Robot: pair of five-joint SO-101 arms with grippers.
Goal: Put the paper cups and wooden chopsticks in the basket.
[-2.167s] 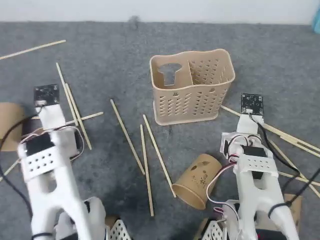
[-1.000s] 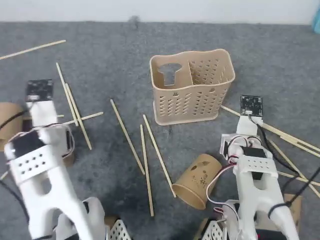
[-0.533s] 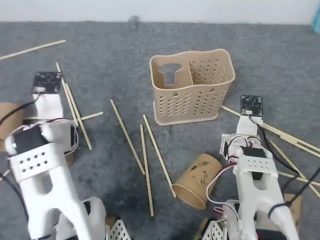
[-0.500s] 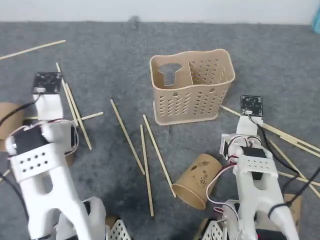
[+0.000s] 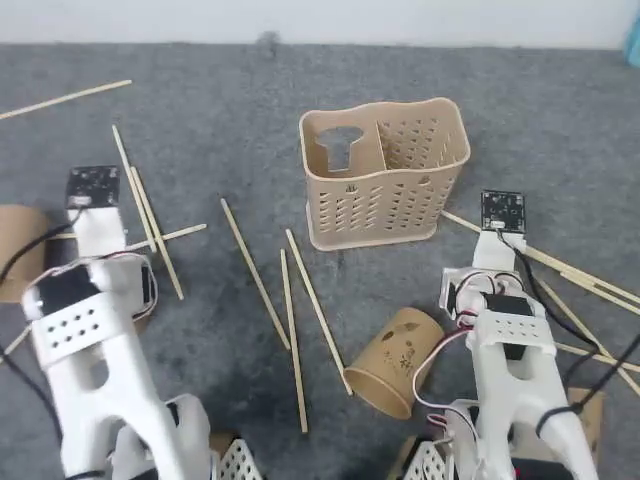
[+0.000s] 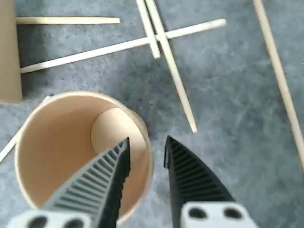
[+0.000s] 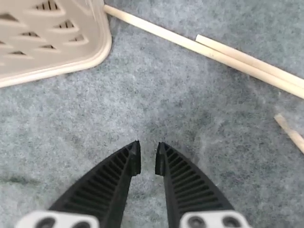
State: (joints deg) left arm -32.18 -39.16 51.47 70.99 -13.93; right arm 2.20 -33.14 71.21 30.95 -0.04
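Brown paper, thin-walled, with a rolled lip: the upright cup (image 6: 71, 156) stands mouth-up directly under the left gripper (image 6: 146, 139). Its jaws are narrowly spread astride the cup wall, one ribbed black finger inside the mouth and the other outside; no squeeze shows yet. The cup's axis is vertical, so the coming move looks like a close on the wall, then a lift. The basket (image 5: 385, 195) lies well off toward the other arm, across a scatter of wooden chopsticks (image 5: 255, 272), pale straight sticks lying flat on the grey felted tabletop (image 5: 200, 110). The basket is beige plastic with perforated walls and two compartments, standing upright. The left arm is plainly nearer this cup. The right gripper (image 7: 147, 149) is pressed almost together, empty, low over the felt just beside the basket's foot. A second cup (image 5: 395, 362), printed, lies on its side near that arm. A third cup (image 5: 18, 250) lies on its side near the left arm. The paper wall will likely dent under a hard pinch.
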